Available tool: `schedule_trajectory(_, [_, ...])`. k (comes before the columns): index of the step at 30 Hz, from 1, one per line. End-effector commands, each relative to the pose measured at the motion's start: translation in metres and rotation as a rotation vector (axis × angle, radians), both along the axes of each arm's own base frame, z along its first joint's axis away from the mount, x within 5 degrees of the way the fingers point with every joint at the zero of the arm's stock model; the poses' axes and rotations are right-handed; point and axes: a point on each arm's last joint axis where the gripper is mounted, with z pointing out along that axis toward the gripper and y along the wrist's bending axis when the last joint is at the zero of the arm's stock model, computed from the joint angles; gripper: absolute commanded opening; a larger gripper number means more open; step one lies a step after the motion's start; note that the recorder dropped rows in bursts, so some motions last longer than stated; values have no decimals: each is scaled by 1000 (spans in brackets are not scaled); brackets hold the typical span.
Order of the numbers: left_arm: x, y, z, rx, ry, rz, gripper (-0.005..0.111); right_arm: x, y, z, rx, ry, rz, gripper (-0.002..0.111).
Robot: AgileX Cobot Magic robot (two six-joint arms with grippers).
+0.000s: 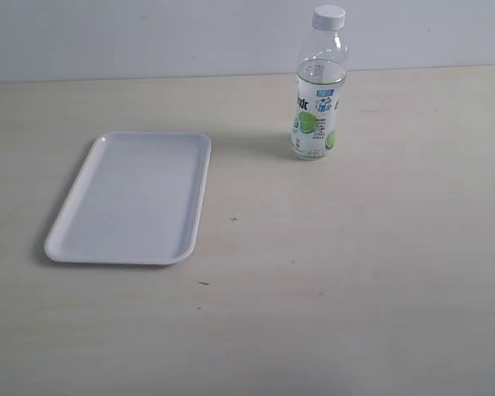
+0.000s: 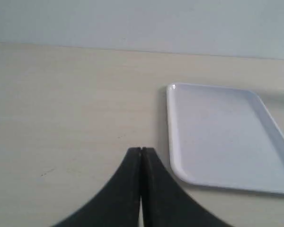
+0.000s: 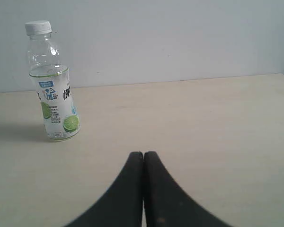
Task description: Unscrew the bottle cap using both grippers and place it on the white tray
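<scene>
The clear bottle with its lime label stands upright at the back of the table, the white ribbed cap screwed on top. The right wrist view shows the same bottle and cap well away from my right gripper, whose black fingers are shut on nothing. The white tray lies flat and bare on the left of the table. My left gripper is shut and empty, well away from the tray. Neither gripper shows in the exterior view.
A pale wooden tabletop stretches in front of a plain light wall. A few small dark specks mark the table between tray and bottle.
</scene>
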Motion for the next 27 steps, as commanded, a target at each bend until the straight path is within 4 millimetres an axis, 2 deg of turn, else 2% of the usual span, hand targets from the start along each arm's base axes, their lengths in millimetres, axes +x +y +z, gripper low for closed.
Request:
schedule_trajectory(1, [2,-3,11,-37,-135,-23,0,0,0,0,-2,-15,-4,0])
schedule_trajectory(2, [3,-5,23,-185,-252,-33,0,0,0,0,-2,-15,-4,0])
schedule_trajectory(4, [1,-6,38,-364,-404,-48,0,0,0,0,-2,-15,-4,0])
schedule_trajectory(7, [-4,-6,58,-383,-622,-93,0,0,0,0,-2,-15,-4,0])
schedule_trajectory(11, [-21,-5,85,-428,-974,-168,0,0,0,0,-2,-15,-4,0])
schedule_trajectory(13, [-23,-5,106,-417,-1037,-176,0,0,0,0,-2,-15,-4,0])
schedule_trajectory(15, [-13,-7,129,-360,-1008,-157,0,0,0,0,-2,-15,-4,0])
schedule_trajectory(18, [23,-14,159,-283,-899,-162,0,0,0,0,-2,-15,-4,0])
schedule_trajectory(21, [76,-27,167,-250,-732,-225,0,0,0,0,-2,-15,-4,0])
schedule_trajectory(23, [115,-39,159,-242,-603,-302,0,0,0,0,-2,-15,-4,0])
schedule_trajectory(25, [150,-53,142,-245,-497,-402,0,0,0,0,-2,-15,-4,0])
schedule_trajectory(27, [174,-65,124,-250,-437,-507,0,0,0,0,-2,-15,-4,0])
